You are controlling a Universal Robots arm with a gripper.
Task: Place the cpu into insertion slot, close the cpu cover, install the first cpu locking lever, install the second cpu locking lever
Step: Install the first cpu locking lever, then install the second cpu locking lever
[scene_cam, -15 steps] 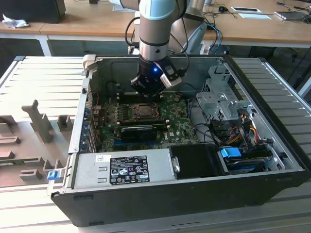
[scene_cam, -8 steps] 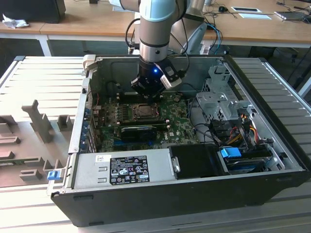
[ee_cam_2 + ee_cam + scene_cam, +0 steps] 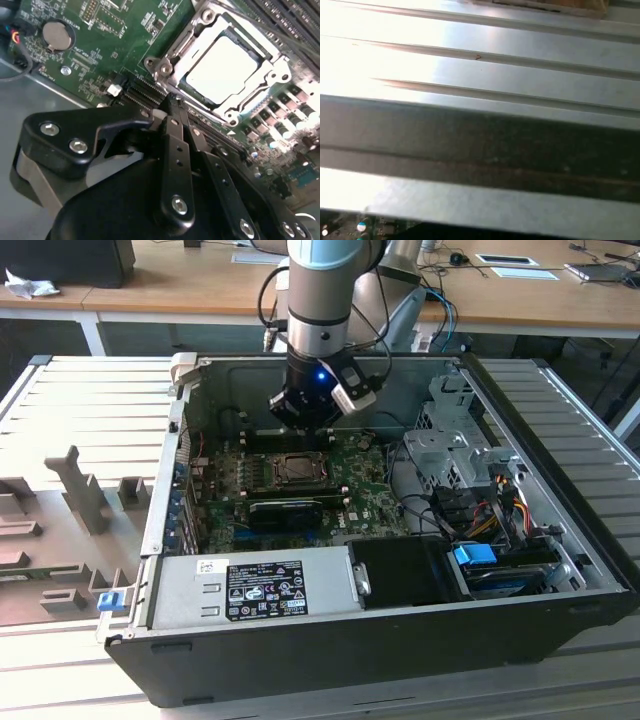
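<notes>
Gripper poised just short of the loaded CPU socket

In the second wrist view the black two-fingered gripper has its slim jaws pressed together and empty, tips hanging close above the green motherboard, just beside the socket's near corner. Directly beyond the tips lies the cpu, a small flat square chip with a pale silver-grey metal top, seated flat in the socket. The cpu cover, a thin silvery windowed metal frame, appears to lie down around it, though glare makes that uncertain. In the exterior view the socket sits at the board's far middle, inside the open black computer case.
</notes>
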